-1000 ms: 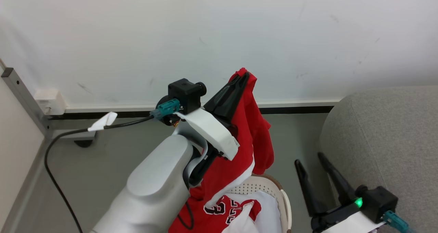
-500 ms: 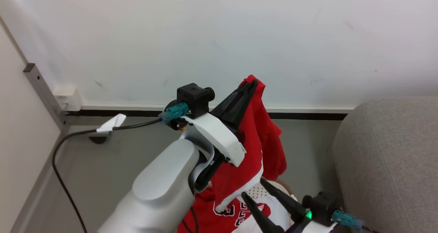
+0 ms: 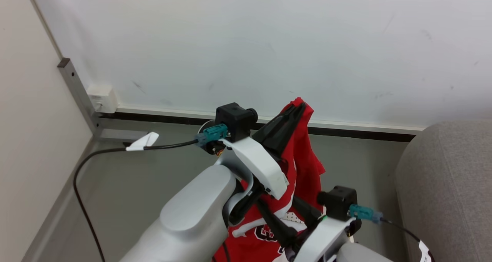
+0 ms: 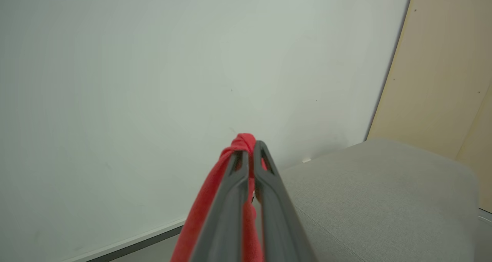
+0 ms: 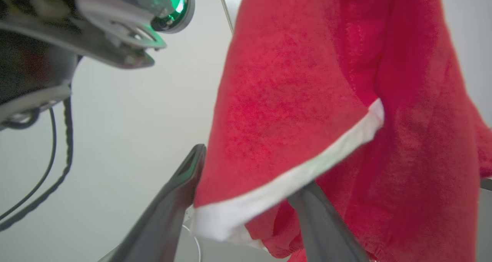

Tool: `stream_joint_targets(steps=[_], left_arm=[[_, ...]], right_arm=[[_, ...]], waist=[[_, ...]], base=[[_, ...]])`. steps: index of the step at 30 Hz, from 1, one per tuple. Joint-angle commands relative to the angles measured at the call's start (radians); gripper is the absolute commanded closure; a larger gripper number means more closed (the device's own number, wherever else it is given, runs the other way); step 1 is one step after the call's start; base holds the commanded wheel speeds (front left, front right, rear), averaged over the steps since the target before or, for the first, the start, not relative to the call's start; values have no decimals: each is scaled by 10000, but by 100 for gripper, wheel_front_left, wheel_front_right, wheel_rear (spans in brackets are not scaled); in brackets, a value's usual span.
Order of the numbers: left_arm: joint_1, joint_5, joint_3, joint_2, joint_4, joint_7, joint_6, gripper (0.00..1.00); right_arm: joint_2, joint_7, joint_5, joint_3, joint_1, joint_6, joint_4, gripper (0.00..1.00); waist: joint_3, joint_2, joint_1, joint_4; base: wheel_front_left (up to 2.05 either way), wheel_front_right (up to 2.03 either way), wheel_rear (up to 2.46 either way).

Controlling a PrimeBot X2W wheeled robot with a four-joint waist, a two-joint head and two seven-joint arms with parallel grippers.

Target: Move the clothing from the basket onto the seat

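Note:
My left gripper (image 3: pixel 301 107) is raised before the wall and shut on the top of a bright red garment (image 3: pixel 305 166), which hangs down from it; the wrist view shows red cloth (image 4: pixel 246 139) bunched between the closed fingers (image 4: pixel 230 200). Below it my right gripper (image 3: pixel 277 203) reaches up-left, open. In the right wrist view the garment's white-trimmed hem (image 5: pixel 292 177) hangs between the spread fingers (image 5: pixel 173 200). A second red garment with black-and-white numerals (image 3: pixel 265 231) lies lower down. A sliver of the basket's perforated wall (image 3: pixel 293 217) peeks out. The grey sofa (image 3: pixel 446 185) stands to the right.
A white wall with a dark baseboard (image 3: pixel 346 130) lies close ahead. At left stand a grey metal post (image 3: pixel 78 96), a wall socket box (image 3: pixel 103 98) and a black cable (image 3: pixel 96 154) across the grey floor. My pale left forearm (image 3: pixel 192 219) covers the lower middle.
The head camera has shifted. My right gripper has swung from the lower right, beside the sofa, up and left under the hanging garment. The left gripper still holds the garment up.

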Motion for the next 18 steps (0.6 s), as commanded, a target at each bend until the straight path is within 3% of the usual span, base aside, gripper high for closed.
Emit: stream_joint_targets(steps=[1,2,3,4,5,6,18], left_arm=[[-47,-173,-77,8,25,-26,4,100],[-53,-177,-106,7,38,-35,8,100],[-58,-217,-138,4,53,-44,12,100],[-66,-253,-177,3,65,-52,15,100],[-66,-253,-177,3,65,-52,15,100],[-73,-281,-211,1,78,-65,25,100],[-12,-531,-282,-3,356,-225,156,100]], right_arm=[[80,7,190,-46,-275,-18,188,0],[127,7,278,-149,-331,-18,281,0],[147,9,269,-179,-403,-18,427,29],[166,7,215,-188,-453,-18,571,72],[166,7,215,-188,-453,-18,571,72],[188,7,188,-226,-472,-18,695,100],[-57,7,-652,-1312,-50,-18,929,100]], waist=[[18,0,0,83],[21,0,0,111],[23,0,0,140],[23,0,0,168],[23,0,0,168],[24,0,0,192],[41,0,0,45]], base=[[0,0,0],[0,0,0],[0,0,0],[0,0,0],[0,0,0],[0,0,0],[0,0,0]])
